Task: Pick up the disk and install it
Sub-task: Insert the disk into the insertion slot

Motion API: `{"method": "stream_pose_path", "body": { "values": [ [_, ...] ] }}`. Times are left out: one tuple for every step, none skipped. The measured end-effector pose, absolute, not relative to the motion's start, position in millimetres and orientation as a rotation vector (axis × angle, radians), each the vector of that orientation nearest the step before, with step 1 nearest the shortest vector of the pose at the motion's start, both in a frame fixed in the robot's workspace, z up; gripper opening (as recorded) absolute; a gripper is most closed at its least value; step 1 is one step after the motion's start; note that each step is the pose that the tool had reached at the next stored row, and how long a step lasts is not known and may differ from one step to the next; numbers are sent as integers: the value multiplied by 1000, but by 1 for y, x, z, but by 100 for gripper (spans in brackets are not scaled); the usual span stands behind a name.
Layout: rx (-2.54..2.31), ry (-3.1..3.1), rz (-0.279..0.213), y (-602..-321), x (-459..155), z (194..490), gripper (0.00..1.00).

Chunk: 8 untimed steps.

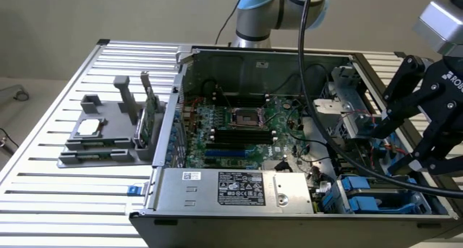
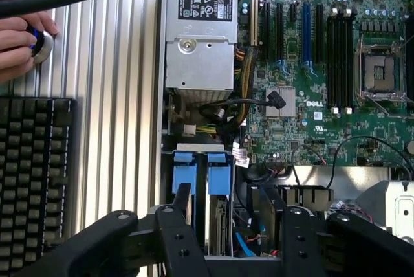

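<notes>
Disk [image 2: 219, 178] upright in the drive bay [image 2: 200, 148], just beyond the wide-open, empty tool [image 2: 233, 202]

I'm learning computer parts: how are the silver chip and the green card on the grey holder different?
The silver chip lies flat; the green card stands on edge. The chip is square, the card long and thin. Both sit on the grey holder outside the computer case.

Green motherboard [image 1: 231, 134], blue carriers [image 2: 194, 172], black fingers [image 2: 174, 238], silver ribbed table [image 1: 43, 194], grey tray [image 1: 72, 158], black keyboard [image 2: 32, 180]
</notes>
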<state>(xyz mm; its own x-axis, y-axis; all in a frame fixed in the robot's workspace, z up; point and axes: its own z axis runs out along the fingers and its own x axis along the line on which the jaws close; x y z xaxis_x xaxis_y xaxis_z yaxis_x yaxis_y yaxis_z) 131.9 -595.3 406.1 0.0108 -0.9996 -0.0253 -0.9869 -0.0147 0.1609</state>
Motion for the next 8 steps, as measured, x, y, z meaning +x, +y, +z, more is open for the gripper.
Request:
{"method": "stream_pose_path", "body": {
  "values": [
    [2162,-2134,-201,-595,132,406,58],
    [2162,-2134,-201,-595,132,406,58],
    [2162,-2134,-201,-595,132,406,58],
    [2162,-2134,-201,-595,132,406,58],
    [2162,-2134,-201,-595,132,406,58],
    [2162,-2134,-201,-595,132,406,58],
    [2162,-2134,-201,-595,132,406,58],
    [2162,-2134,-201,-595,132,406,58]
  ]
}}
